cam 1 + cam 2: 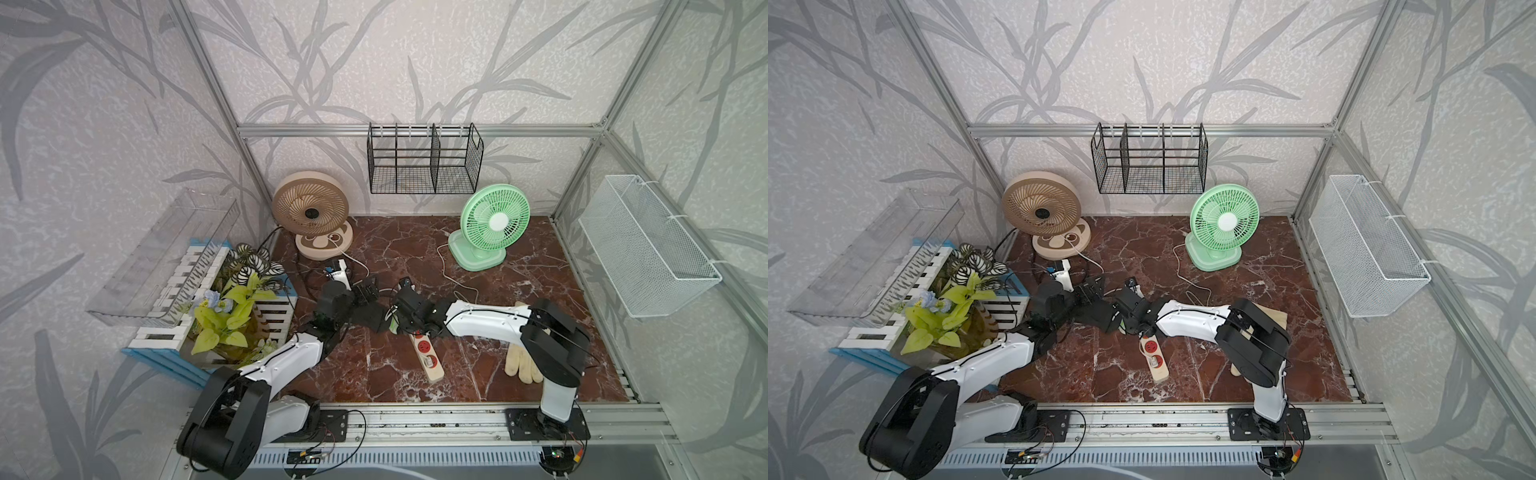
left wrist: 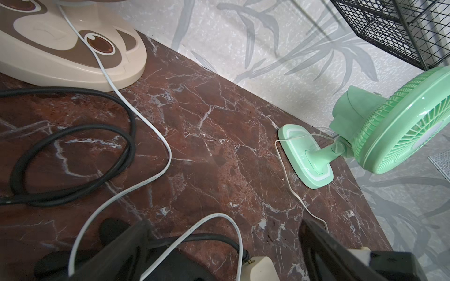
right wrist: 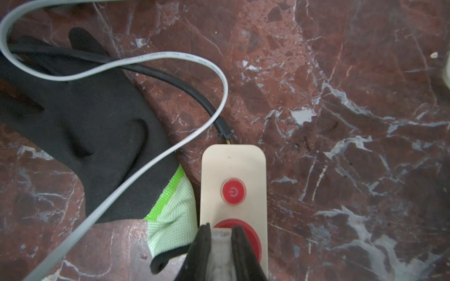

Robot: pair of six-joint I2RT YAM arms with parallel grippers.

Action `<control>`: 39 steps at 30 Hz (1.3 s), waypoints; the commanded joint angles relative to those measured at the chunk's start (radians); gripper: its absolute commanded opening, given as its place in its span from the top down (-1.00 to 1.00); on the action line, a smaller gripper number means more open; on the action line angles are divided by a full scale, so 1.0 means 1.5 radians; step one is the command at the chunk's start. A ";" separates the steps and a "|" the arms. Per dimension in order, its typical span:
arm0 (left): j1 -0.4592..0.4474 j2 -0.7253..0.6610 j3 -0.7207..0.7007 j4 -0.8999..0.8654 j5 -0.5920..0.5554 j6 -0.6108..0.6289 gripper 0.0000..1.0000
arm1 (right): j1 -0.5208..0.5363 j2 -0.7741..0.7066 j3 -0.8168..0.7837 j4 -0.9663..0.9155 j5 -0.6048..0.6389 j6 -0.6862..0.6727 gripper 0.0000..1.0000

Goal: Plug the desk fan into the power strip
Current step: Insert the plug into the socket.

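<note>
Marble table [image 1: 415, 249]: beige desk fan [image 1: 311, 210] upright at rear left; power strip [image 1: 428, 357] flat near centre front, its cord end under the 2 wrists.

Strip judged light and rigid, liable to skate on polished stone; best steadied at the cord end. Flat white cord [image 3: 219, 73] limp, looped; plug [image 3: 220, 250] small and hard, best taken by its flat sides.

Right arm reaches in from its base, wrist pitched down; right gripper [image 3: 221, 228] clamped on the plug, directly over socket 1 [image 3: 254, 240] next to the red button [image 3: 233, 191]; seating depth cannot be told.

Left arm stretched forward; left gripper [image 2: 224, 226] spread wide, holding nothing, poised over the strip's cord end.
</note>
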 commanded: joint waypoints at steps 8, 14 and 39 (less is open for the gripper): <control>0.002 -0.009 0.000 0.004 -0.006 0.011 -1.00 | -0.009 -0.005 0.045 -0.178 -0.056 -0.031 0.39; 0.002 -0.009 0.001 0.004 -0.007 0.013 -1.00 | -0.019 -0.005 0.083 -0.202 -0.076 -0.048 0.32; 0.002 0.028 0.023 -0.014 0.002 0.010 -1.00 | -0.044 0.066 0.187 -0.271 -0.133 -0.081 0.42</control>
